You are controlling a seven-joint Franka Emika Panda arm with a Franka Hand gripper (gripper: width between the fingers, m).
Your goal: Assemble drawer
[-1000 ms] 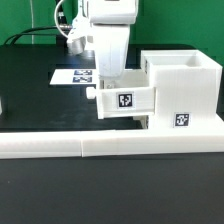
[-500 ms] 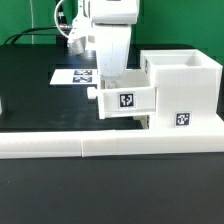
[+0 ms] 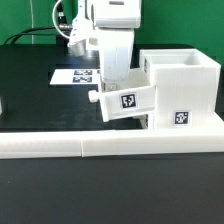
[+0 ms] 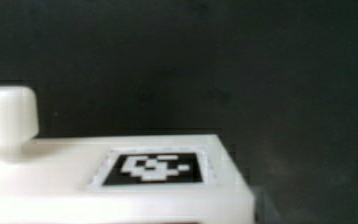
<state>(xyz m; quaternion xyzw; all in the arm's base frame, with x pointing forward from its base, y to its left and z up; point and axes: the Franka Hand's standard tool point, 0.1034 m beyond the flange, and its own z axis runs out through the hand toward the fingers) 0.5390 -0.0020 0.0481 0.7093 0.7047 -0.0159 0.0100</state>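
A white open-top tray [image 3: 128, 103] with a black-and-white tag on its side hangs tilted, its end toward the casing raised, with a small knob on its far end. That raised end meets the tall white casing [image 3: 185, 88] on the exterior view's right, which also bears a tag. My gripper [image 3: 112, 85] comes down from above onto the tray's wall and looks shut on it. In the wrist view the tray [image 4: 87, 190] and its tag [image 4: 158, 168] fill the lower part; my fingers do not show there. A second tray is not seen apart from the casing.
Long low white border bars [image 3: 110, 148] run along the front of the black table. The marker board [image 3: 72, 75] lies flat behind my arm, toward the exterior view's left. A cable hangs behind the arm.
The tray has gone from level to tilted, its casing-side end raised. My gripper has shifted slightly toward the casing with it.
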